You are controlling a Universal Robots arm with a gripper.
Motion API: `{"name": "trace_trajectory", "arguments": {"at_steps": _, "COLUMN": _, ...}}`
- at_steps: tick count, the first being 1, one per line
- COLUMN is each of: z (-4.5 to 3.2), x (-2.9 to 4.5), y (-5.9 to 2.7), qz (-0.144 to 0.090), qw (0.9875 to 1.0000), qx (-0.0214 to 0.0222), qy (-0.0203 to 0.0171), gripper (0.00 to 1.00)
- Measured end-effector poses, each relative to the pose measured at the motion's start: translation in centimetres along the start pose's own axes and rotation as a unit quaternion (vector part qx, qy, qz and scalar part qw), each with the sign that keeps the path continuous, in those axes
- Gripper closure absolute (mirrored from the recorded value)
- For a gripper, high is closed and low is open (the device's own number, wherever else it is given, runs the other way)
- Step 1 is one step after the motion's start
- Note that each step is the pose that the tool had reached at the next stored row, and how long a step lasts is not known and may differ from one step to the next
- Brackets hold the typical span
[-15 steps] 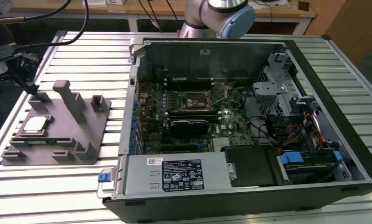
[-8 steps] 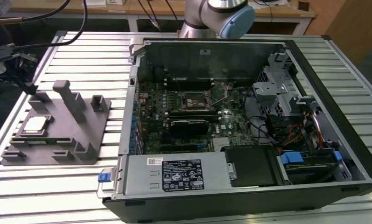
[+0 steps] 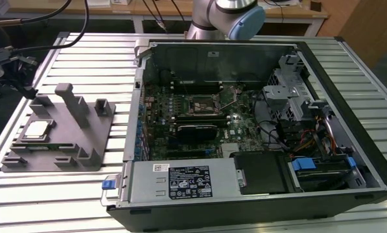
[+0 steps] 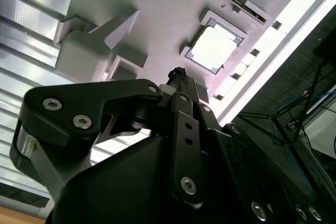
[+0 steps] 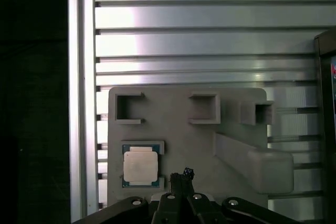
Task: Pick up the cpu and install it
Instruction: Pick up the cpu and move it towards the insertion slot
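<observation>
The gripper (image 5: pixel 185 174) hangs above the grey fixture tray (image 5: pixel 184 124). Its black fingers are drawn together until the tips meet, with nothing clamped between them.

The cpu (image 5: pixel 140 165) lies below the gripper and off to one side of the closed fingertips, clear of them and untouched. It sits flat in a shallow square recess of the tray, with its silvery metal top facing up and a thin greenish rim around it. In the second wrist view the chip's lid glares bright just past the fingertips, with the tray surface between the two.

On the other side of the fingertips from the cpu, a long grey post (image 5: pixel 252 163) lies across the view as it rises from the tray towards the gripper. Farther from the gripper, at the tray's far edge, are several square open-sided slots.

The tray rests on a slatted metal table (image 5: pixel 210 24), which stretches away beyond it.

In the exterior view the arm (image 3: pixel 229 14) rises at the back of the table. The open computer case (image 3: pixel 323 53) lies on its side beside the tray, with the motherboard (image 3: pixel 239 128) exposed inside. The case is well apart from the cpu, which lies on the side of the tray away from it.
</observation>
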State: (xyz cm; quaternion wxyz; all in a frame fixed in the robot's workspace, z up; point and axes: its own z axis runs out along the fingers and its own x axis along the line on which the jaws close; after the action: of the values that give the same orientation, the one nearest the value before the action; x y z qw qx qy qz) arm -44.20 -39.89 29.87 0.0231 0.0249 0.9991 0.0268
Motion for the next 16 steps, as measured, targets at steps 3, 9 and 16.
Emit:
{"name": "trace_trajectory", "arguments": {"at_steps": 3, "z": 0.09, "x": 0.15, "y": -0.01, "qz": 0.0, "qw": 1.0, "qx": 0.0, "qy": -0.0003, "gripper": 0.89}}
{"name": "trace_trajectory", "arguments": {"at_steps": 9, "z": 0.27, "x": 0.45, "y": -0.04, "qz": 0.0, "qw": 1.0, "qx": 0.0, "qy": -0.0006, "gripper": 0.89}}
{"name": "trace_trajectory", "arguments": {"at_steps": 16, "z": 0.64, "x": 0.75, "y": -0.08, "qz": 0.0, "qw": 1.0, "qx": 0.0, "qy": -0.0007, "gripper": 0.89}}
